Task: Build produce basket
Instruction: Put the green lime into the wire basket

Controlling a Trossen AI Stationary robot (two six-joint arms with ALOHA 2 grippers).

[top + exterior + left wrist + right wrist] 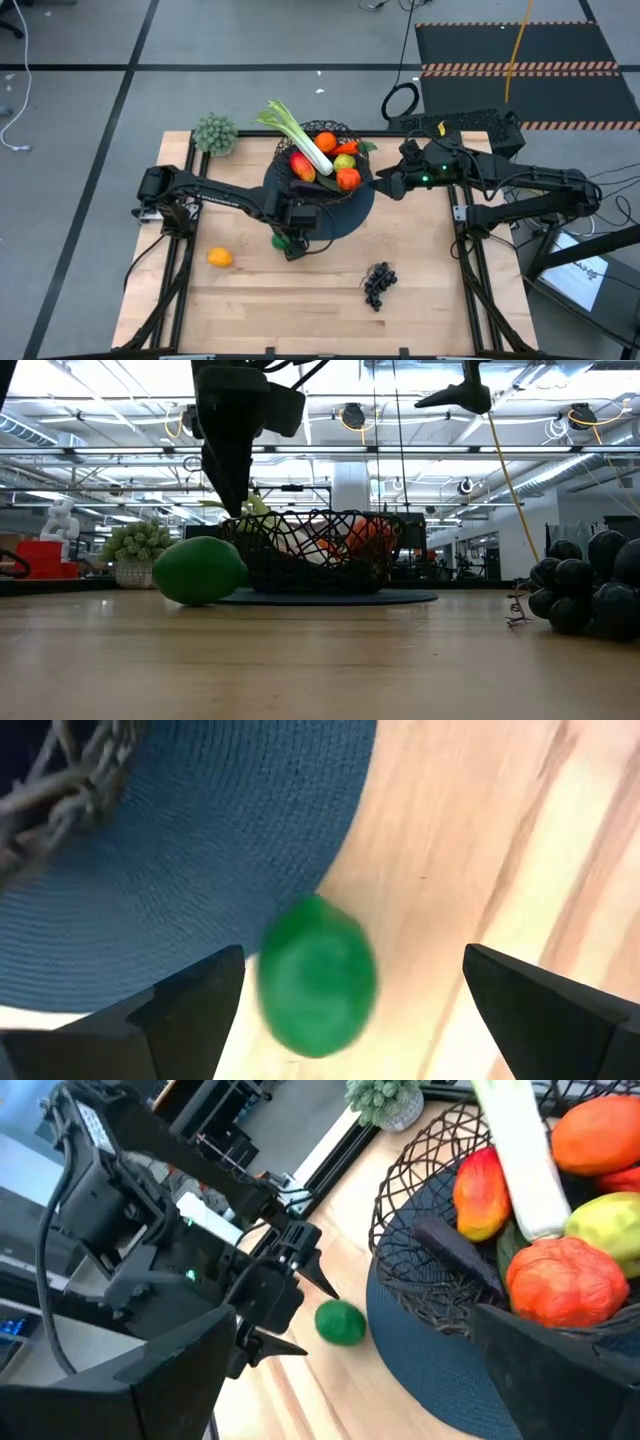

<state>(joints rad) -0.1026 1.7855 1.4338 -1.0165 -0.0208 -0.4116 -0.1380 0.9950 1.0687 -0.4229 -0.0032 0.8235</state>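
We locate the black wire-mesh basket [322, 160] on a dark round mat [345, 215] near the middle of the wooden tabletop [300, 310]. The basket holds a leek [297, 133] leaning out over its rim, an orange [326, 141], a red-yellow mango [302, 165], a yellow-green fruit [345, 162], a red tomato [348, 179] and a dark purple piece that we cannot identify.

We find the left gripper [345, 995] lowered just off the mat's edge, on the near side of the basket. Its jaws stand wide open, one on each side of a lime [317, 975]. The lime rests on the tabletop beside the mat, and neither jaw touches it. In the low view the lime [200, 570] sits directly below the left arm and in front of the basket [315, 550].

We find the right gripper [378, 187] high above the level of the basket's rim, on the side towards the right arm. Its jaws are open and hold nothing; the right wrist view looks between them at the basket [440, 1200], the lime [340, 1323] and the left gripper [310, 1305].

A small orange-yellow fruit [220, 257] lies alone on the left part of the tabletop. A bunch of dark grapes [378, 284] lies well apart from the basket, towards the front edge. A fuzzy grey-green clump [215, 133] stands at the far left corner.
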